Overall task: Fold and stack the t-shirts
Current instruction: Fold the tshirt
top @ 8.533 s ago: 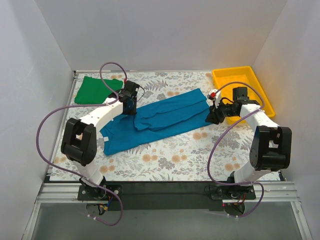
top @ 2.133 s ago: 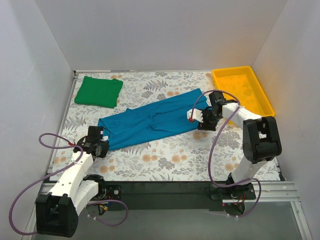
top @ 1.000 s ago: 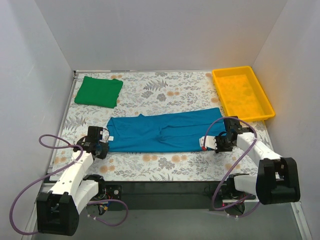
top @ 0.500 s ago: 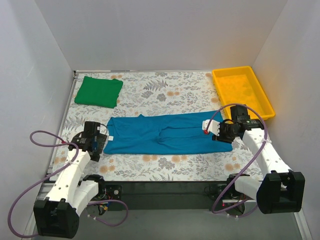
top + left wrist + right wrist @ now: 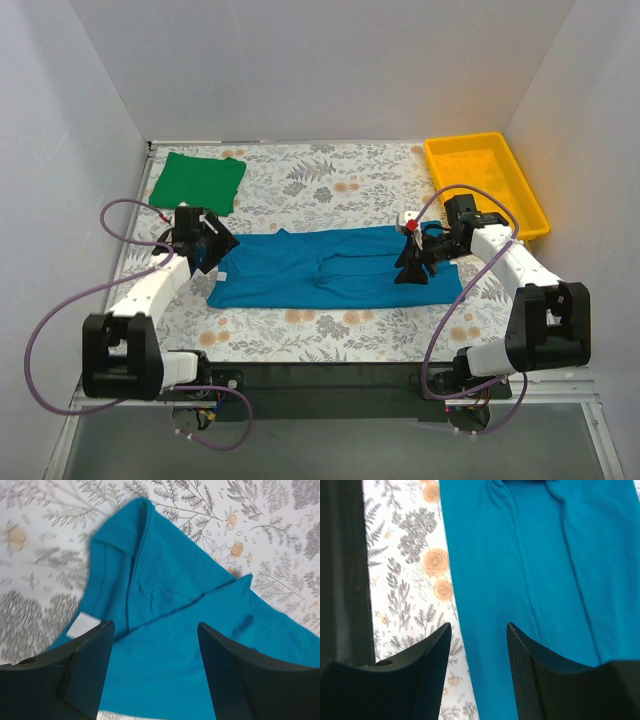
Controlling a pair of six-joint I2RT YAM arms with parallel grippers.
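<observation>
The teal-blue t-shirt (image 5: pixel 335 267) lies flat as a long band across the middle of the table, folded lengthwise. My left gripper (image 5: pixel 212 246) is open and empty over its left, collar end. The left wrist view shows the shirt (image 5: pixel 170 595), its collar and a white label (image 5: pixel 83 626) below the open left gripper (image 5: pixel 154 625). My right gripper (image 5: pixel 412 268) is open and empty over the shirt's right end. In the right wrist view the right gripper (image 5: pixel 478 625) hangs over the near edge of the shirt (image 5: pixel 540 570). The bright green t-shirt (image 5: pixel 197 180) lies folded at the back left.
A yellow plastic tray (image 5: pixel 466 139) stands at the back right, beside the right arm. White walls close in the table on the left, back and right. The flowered tablecloth (image 5: pixel 330 180) lies bare between the two shirts.
The teal shirt went from lying slantwise to a straight flat band. My left gripper has moved from the near left up to the shirt's collar end. My right gripper has shifted left over its right end.
</observation>
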